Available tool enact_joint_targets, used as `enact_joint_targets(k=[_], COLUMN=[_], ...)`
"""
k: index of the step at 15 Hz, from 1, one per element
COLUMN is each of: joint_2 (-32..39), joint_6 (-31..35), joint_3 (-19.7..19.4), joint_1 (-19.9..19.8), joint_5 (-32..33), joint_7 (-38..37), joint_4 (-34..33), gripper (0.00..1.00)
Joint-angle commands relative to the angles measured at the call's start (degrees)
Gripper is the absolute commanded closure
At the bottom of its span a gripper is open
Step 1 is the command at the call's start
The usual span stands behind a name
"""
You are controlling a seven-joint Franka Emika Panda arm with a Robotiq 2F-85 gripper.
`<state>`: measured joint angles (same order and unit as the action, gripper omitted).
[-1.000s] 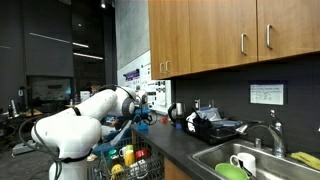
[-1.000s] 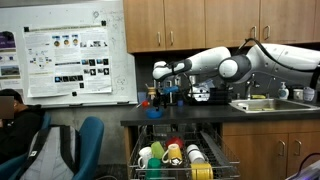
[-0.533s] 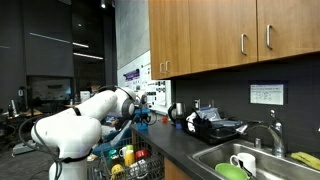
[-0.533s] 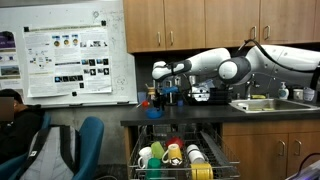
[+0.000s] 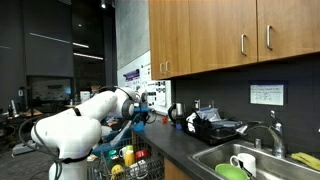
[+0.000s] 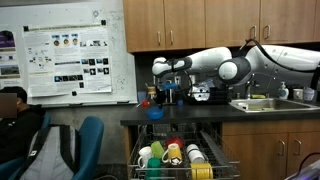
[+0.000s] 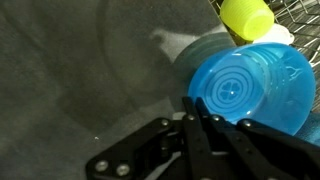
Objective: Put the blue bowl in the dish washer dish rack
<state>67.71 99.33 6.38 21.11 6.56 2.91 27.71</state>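
Dark grey countertop [image 7: 80, 70] lies behind the claw [image 7: 197, 108], whose fingers are nearly together at the rim of the bowl [image 7: 247, 88]. They grip it. The bowl sits at the fingertips, with the rack [image 6: 178, 160] below.

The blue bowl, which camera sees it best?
The wrist view. There the blue bowl is close up and fills much of the picture, so you can even see the rings on its bottom. In both exterior views it is only a small blue bowl farther away, too small to show those rings.
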Motion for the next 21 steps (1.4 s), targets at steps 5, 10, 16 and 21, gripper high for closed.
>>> enact_joint_targets(k=[5, 10, 16, 21], joint_2=[4.16, 4.17, 4.25, 4.23], joint_6=[-3.03, -3.03, -3.02, -4.79], joint_3=[-1.32, -1.32, -1.33, -1.79], joint_1=[0.83, 0.89, 0.89, 0.95], joint_5=[-1.16, -1.17, -1.18, -0.99], joint_7=[0.50, 0.50, 0.50, 1.23], joint_4=[-7.54, -7.68, -7.76, -9.49], gripper=[0.96, 0.96, 0.96, 0.99])
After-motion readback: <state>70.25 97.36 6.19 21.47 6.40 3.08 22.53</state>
